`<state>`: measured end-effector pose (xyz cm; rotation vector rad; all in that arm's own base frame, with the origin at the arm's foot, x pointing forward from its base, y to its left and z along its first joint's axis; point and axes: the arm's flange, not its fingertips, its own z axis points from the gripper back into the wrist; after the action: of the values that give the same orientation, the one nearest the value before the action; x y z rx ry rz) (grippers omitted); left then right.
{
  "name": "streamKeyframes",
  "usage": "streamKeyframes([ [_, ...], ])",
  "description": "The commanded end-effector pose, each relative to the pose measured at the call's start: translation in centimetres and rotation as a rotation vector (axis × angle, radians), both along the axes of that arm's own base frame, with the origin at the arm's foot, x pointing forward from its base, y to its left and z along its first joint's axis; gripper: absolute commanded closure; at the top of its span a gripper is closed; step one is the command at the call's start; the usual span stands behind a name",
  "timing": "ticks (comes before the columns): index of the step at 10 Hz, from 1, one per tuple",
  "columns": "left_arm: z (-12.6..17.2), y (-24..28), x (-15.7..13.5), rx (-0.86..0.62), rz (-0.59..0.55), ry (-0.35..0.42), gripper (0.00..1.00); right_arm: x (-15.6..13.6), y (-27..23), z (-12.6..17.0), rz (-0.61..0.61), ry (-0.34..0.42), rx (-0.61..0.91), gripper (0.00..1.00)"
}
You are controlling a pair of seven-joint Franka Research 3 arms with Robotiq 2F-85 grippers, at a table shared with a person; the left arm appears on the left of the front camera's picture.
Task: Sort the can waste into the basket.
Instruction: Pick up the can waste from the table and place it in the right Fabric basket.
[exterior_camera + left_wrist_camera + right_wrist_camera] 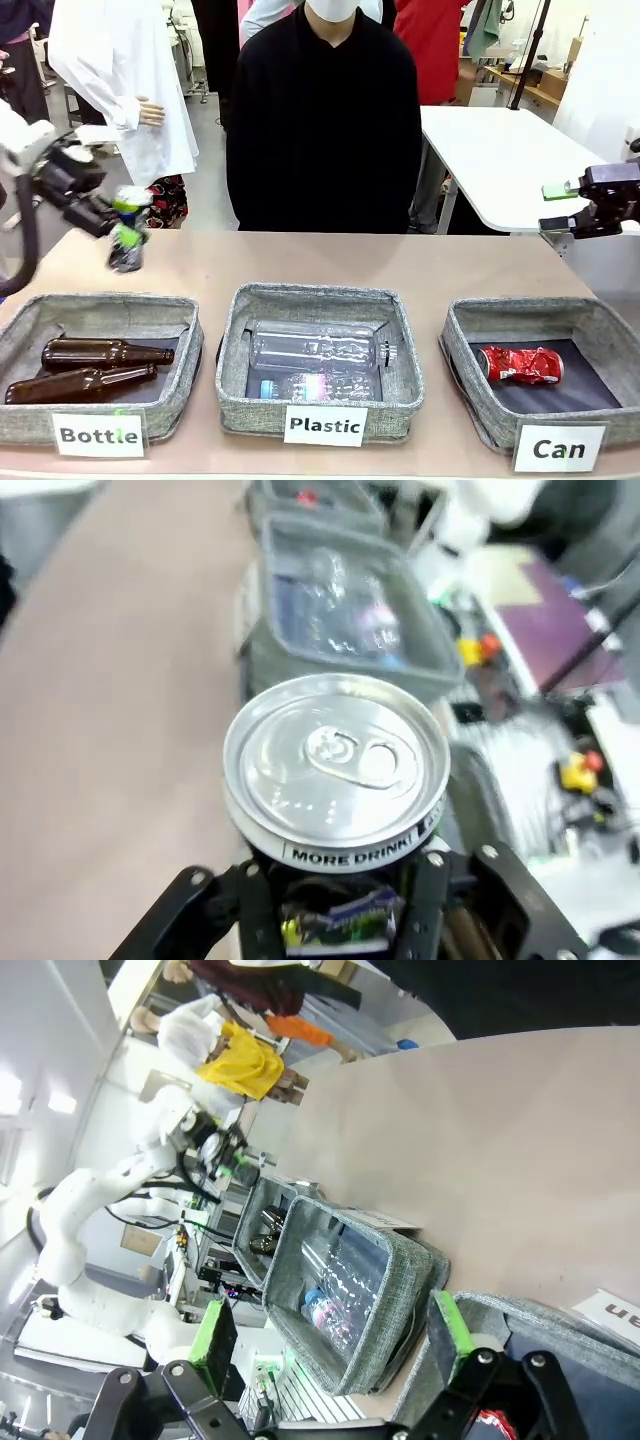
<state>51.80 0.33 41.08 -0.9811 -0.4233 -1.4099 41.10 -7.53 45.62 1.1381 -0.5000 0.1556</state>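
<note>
My left gripper (127,228) hangs above the table's far left, over the back of the "Bottle" basket, shut on a black can (126,257) with a silver top. In the left wrist view that can (335,770) stands between the fingers with its top facing the camera. A dented red can (521,364) lies in the grey basket (470,395) labelled "Can" at the front right. My right gripper (556,207) hovers open and empty above the table's far right. In the right wrist view its green pads (213,1335) stand wide apart over the Can basket (560,1315).
A basket labelled "Bottle" (20,345) holds two brown glass bottles at front left. The middle "Plastic" basket (232,370) holds clear plastic bottles. A person in black stands at the far edge. Bare tabletop (330,260) lies behind the baskets.
</note>
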Motion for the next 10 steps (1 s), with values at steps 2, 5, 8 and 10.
streamKeyframes([
  [2,-2.8,-1.0,-7.4,0.099,0.041,-0.226,1.0,-0.2,-0.1,0.1,0.008,-0.012,-0.003,0.0],
  [5,-2.0,-0.1,-6.6,0.102,-0.022,-0.132,1.0,-0.2,-0.1,0.1,0.008,-0.012,-0.003,0.0],
  [8,-2.7,-2.2,-7.6,0.037,0.099,-0.197,0.65,0.0,0.0,0.0,0.0,0.0,0.0,0.0],
  [10,3.6,-9.6,-10.5,-0.041,0.085,-0.302,0.65,-3.1,1.3,5.6,0.004,0.033,-0.274,0.0],
])
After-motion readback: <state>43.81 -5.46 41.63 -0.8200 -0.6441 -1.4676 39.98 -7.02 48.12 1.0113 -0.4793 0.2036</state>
